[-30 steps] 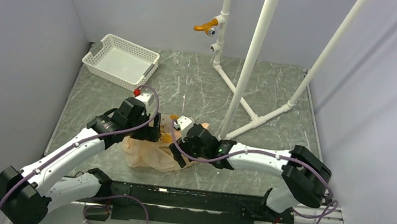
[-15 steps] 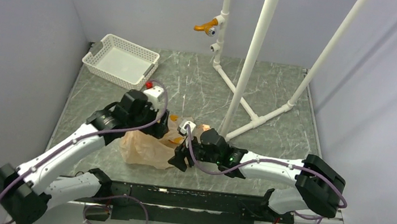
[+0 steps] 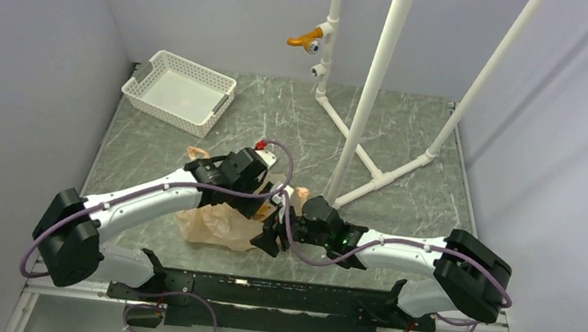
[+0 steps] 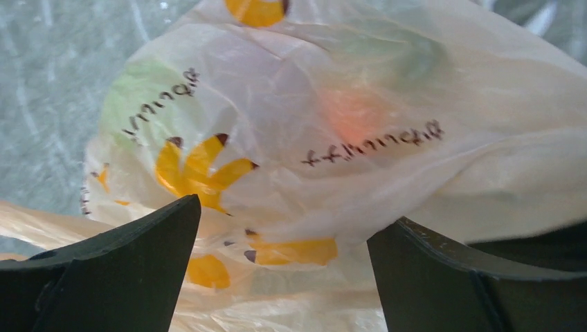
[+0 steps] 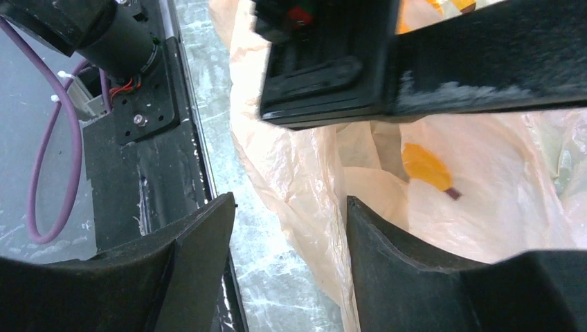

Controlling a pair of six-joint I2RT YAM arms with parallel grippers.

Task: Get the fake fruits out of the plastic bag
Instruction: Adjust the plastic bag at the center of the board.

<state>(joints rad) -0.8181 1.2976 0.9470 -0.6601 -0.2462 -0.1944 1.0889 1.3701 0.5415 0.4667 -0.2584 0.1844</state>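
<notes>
The plastic bag (image 3: 211, 224), pale peach with yellow prints, lies crumpled near the table's front, one handle (image 3: 195, 154) sticking out at its back left. In the left wrist view the bag (image 4: 332, 76) fills most of the frame. A green shape (image 4: 135, 90) and an orange-red shape (image 4: 353, 114) show dimly through it; the fake fruits are otherwise hidden. My left gripper (image 4: 284, 228) is open, with bag film bulging between its fingers. My right gripper (image 5: 291, 221) is open, straddling the bag's near edge (image 5: 311, 187) well above the table. Both grippers meet at the bag's right end (image 3: 271, 218).
A white mesh basket (image 3: 180, 91) stands at the back left. A white pipe frame (image 3: 363, 124) with blue and orange taps (image 3: 304, 39) rises at the back centre. The black base rail (image 5: 152, 138) runs close in front of my right gripper.
My left arm has swung right across the bag to its right end, uncovering a handle at the back left. My right gripper pulled back a little toward the near edge.
</notes>
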